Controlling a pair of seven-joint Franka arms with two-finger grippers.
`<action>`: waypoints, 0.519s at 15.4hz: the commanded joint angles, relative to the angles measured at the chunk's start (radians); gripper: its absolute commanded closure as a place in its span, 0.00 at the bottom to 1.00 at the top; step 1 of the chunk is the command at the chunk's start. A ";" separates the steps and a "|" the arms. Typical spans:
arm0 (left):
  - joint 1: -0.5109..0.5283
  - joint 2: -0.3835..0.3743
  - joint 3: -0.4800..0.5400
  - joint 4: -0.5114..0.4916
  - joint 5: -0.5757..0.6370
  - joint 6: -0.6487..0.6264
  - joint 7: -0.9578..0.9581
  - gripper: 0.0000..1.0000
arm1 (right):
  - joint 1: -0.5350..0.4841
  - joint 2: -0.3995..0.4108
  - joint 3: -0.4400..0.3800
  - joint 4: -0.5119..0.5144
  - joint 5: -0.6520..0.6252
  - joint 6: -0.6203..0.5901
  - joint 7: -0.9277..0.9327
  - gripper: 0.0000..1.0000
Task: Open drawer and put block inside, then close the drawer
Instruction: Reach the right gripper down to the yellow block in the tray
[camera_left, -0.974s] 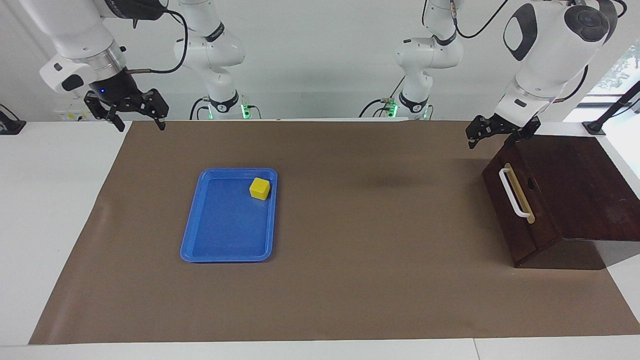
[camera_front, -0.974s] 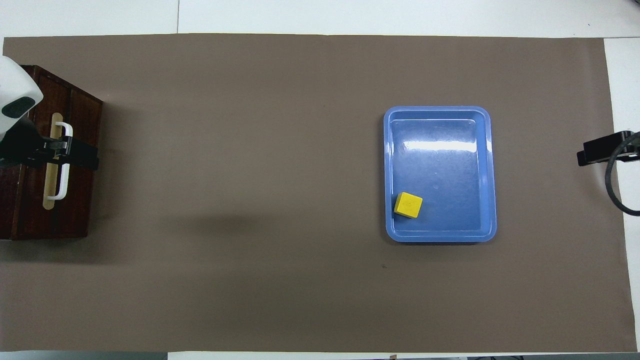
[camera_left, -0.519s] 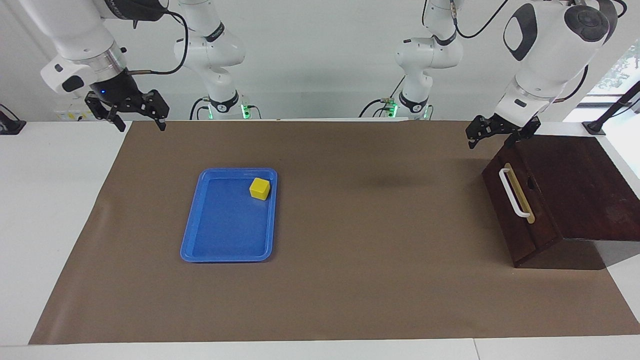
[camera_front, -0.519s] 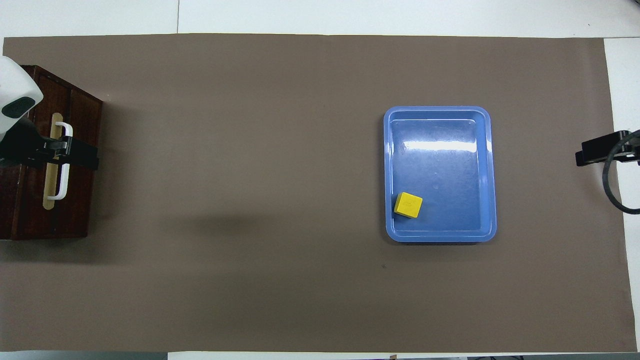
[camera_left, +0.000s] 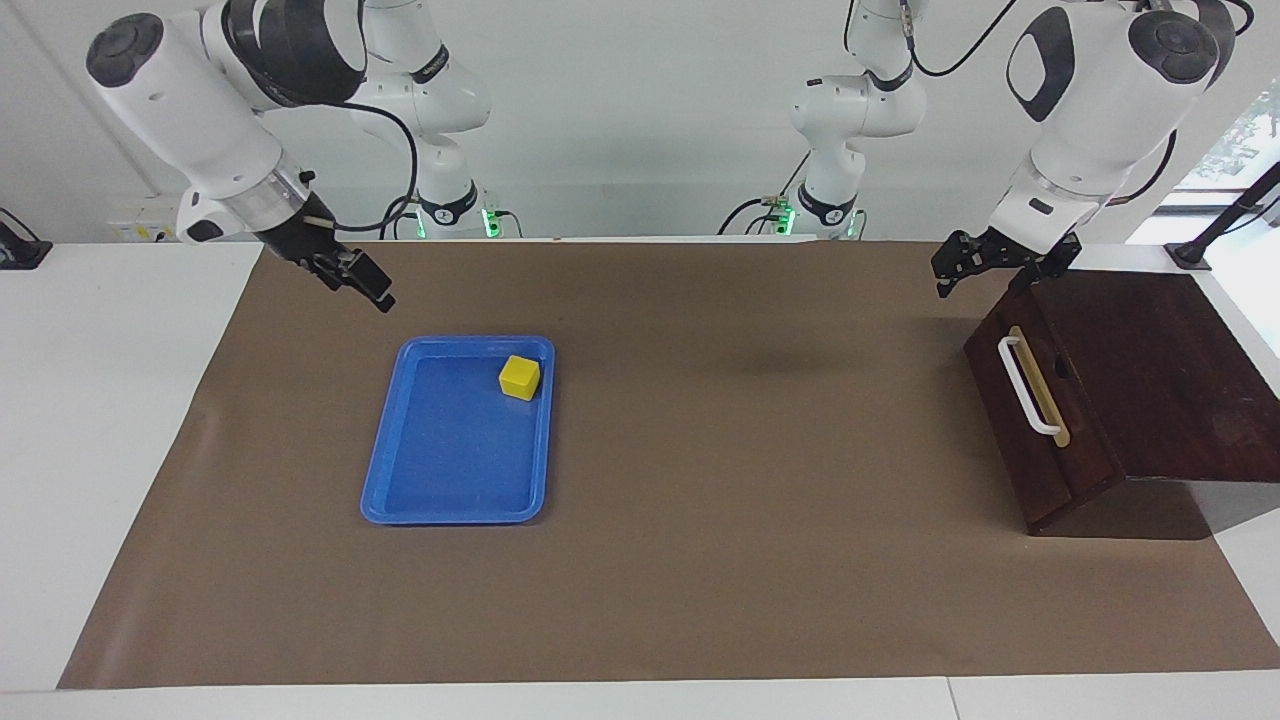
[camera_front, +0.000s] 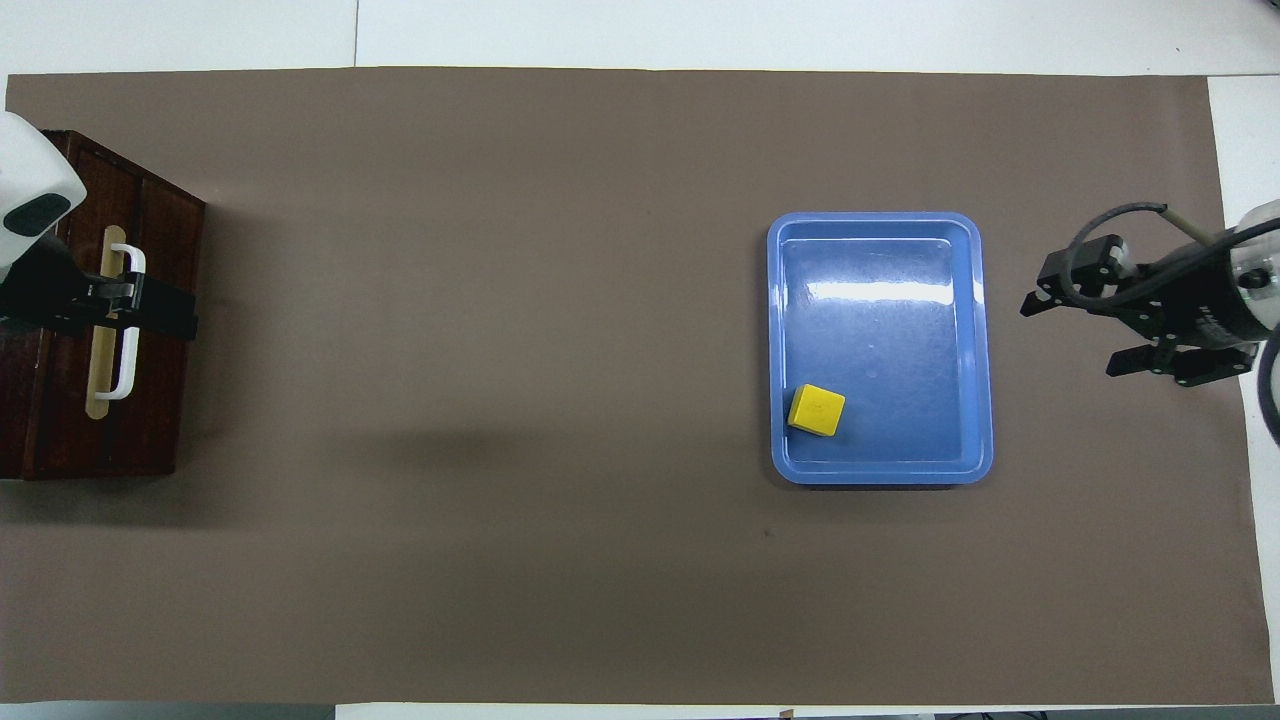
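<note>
Block (camera_left: 519, 377) sits at the tray's (camera_left: 385, 470) one-o'clock corner — right gripper (camera_left: 358, 283), jaws spread, hangs well clear of it beside the tray; left gripper (camera_left: 985, 267) waits spread above the shut drawer (camera_left: 1040, 440)

right hand (camera_left: 372, 289) swung toward blue tray (camera_left: 392, 470)

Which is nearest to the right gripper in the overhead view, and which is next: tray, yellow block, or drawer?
From the right gripper, open over the brown mat:
1. Blue tray, beside it.
2. Yellow block, in the tray's corner nearest the robots.
3. Drawer, at the left arm's end.
</note>
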 joint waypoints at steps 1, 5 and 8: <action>0.004 -0.027 0.002 -0.026 -0.010 0.003 0.008 0.00 | 0.031 -0.018 0.000 -0.099 0.099 0.062 0.267 0.00; 0.004 -0.027 0.002 -0.026 -0.011 0.003 0.008 0.00 | 0.067 0.023 0.000 -0.190 0.303 0.247 0.635 0.00; 0.004 -0.027 0.002 -0.026 -0.011 0.003 0.008 0.00 | 0.068 0.029 0.000 -0.279 0.444 0.356 0.689 0.00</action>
